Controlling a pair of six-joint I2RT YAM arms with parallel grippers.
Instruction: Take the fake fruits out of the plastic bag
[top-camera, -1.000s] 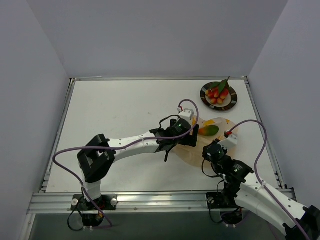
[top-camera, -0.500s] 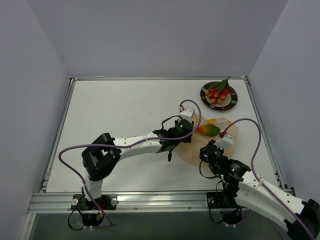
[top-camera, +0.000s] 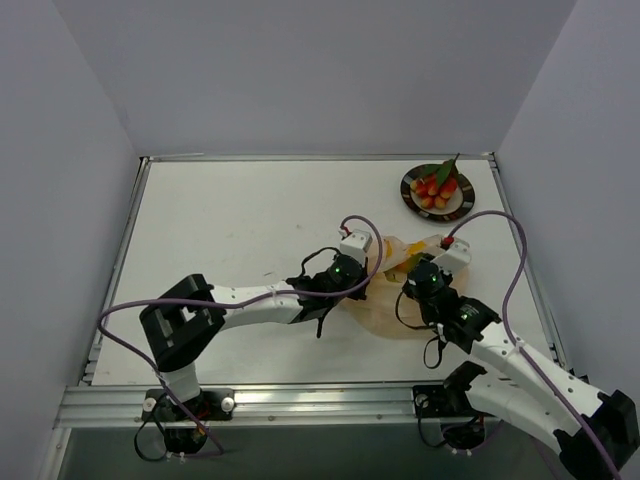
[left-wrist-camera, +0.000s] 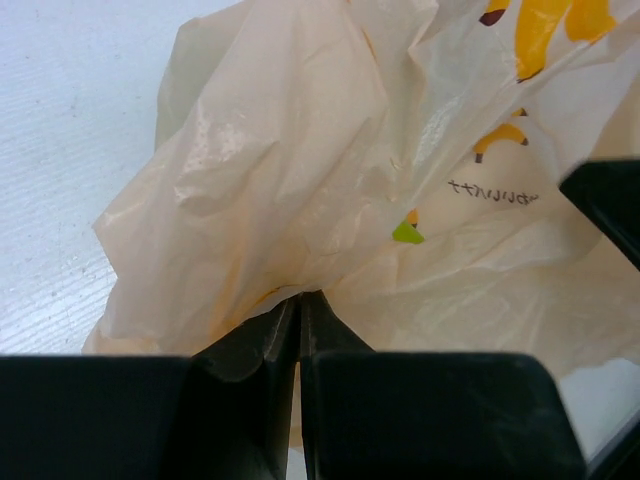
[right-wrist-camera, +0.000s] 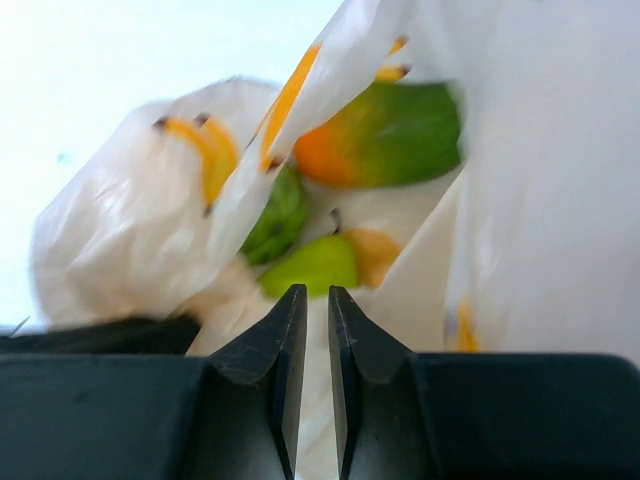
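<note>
Ideally, with the left gripper (left-wrist-camera: 299, 300) clamped on a fold of the plastic bag (left-wrist-camera: 300, 150), the right gripper (right-wrist-camera: 308, 295), now empty, nips its film and both lift gently apart so the mango (right-wrist-camera: 385, 135), just beyond the right fingertips and lying crosswise with its orange end leftward, rolls out.

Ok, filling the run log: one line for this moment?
left gripper: shut on bag | right gripper: slightly open, empty | fruits: in bag | berries: on plate
</note>
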